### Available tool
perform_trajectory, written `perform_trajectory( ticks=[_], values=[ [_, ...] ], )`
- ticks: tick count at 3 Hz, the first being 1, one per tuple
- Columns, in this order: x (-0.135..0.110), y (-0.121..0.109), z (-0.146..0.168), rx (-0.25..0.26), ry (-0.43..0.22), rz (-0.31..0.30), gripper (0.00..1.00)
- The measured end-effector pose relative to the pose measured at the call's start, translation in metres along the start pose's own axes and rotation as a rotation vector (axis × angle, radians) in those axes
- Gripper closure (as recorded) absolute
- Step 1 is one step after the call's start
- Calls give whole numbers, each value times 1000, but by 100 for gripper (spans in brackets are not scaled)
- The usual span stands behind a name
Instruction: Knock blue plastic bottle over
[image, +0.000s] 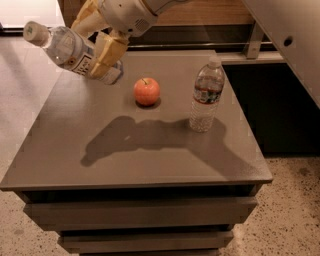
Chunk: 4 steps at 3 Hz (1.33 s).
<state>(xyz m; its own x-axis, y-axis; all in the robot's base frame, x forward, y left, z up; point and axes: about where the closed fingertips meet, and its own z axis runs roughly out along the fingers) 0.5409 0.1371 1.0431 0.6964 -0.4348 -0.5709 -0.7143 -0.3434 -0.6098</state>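
Clear plastic, the blue plastic bottle (67, 47) leans over the table's (150, 170) far-left corner, cap pointing up-left, base down-right, its lower half pinched by the gripper (98, 62). Rightward sit an apple (146, 91), then an upright water bottle (206, 97).

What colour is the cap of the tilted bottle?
White cap, camera view. The pincer holds the bottle far left.

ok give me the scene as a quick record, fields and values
surface: grey table
blue plastic bottle: tilted steeply, cap up and to the left, not lying flat
hand: at the blue plastic bottle's lower half, over the table's back left
apple: on the table, middle back
water bottle: upright, right of the apple, apart from it
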Motion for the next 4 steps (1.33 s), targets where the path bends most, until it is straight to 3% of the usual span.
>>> perform_trajectory(
  ticks=[3,4],
  values=[
    [15,34,47,-336,338,-210,100],
    [26,41,61,-417,417,-248,100]
  ],
)
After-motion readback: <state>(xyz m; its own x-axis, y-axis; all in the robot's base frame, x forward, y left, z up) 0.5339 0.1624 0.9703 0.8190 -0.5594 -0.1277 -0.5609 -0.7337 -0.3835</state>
